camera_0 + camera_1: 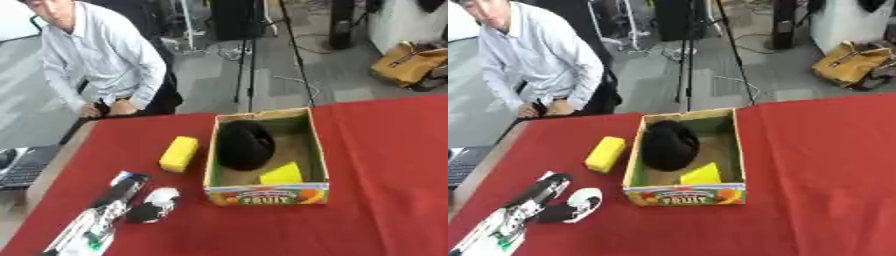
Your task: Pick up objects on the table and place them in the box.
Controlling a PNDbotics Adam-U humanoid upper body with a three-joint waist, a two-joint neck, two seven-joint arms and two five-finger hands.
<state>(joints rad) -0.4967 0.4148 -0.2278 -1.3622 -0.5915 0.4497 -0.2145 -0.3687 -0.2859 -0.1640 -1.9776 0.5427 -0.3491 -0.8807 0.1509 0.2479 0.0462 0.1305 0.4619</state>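
An open cardboard fruit box (267,195) stands in the middle of the red table (385,165). Inside it lie a large black rounded object (245,145) and a yellow piece (282,175). A yellow block (179,154) lies just left of the box. My left arm enters from the lower left, and my left hand (118,195) lies low over the cloth with its fingers stretched straight toward the block. Its thumb is the small white-and-black rounded part (164,196), spread wide open. My right hand shows in neither view.
A dark laptop (22,167) sits off the table's left edge. A person (105,65) leans on the far left corner, touching none of the objects. On the floor behind are tripod legs (249,75) and a brown bag (407,62).
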